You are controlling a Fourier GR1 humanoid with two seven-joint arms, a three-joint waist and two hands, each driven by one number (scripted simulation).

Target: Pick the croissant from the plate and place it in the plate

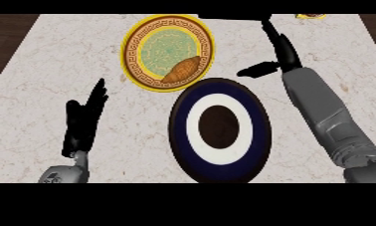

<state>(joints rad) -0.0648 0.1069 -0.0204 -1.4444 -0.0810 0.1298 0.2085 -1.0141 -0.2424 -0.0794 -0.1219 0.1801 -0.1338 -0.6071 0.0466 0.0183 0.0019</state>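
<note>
- The croissant (180,69) lies on the near-right part of the yellow plate (132,46), the one with the green centre and Greek-key border, at the far middle of the marble counter (44,90).
- The target, judging from the task, is the dark blue plate (180,135) with a white ring and brown centre; it sits nearer, just beside the yellow plate's near-right rim.
- The right hand (283,53) is at the far right, fingers straight and spread from the thumb (which points left toward the croissant); it holds nothing and is apart from the pastry.
- The left hand (82,118) rests at the near left, fingers straight and up, also holding nothing.
- Risks, as a judgement: the croissant lies close to the rim, so a sideways approach could push it toward the plate's centre or nudge the plate itself rather than closing round it.
- The two plates are so close that a low carry could clip the blue plate's far edge.
</note>
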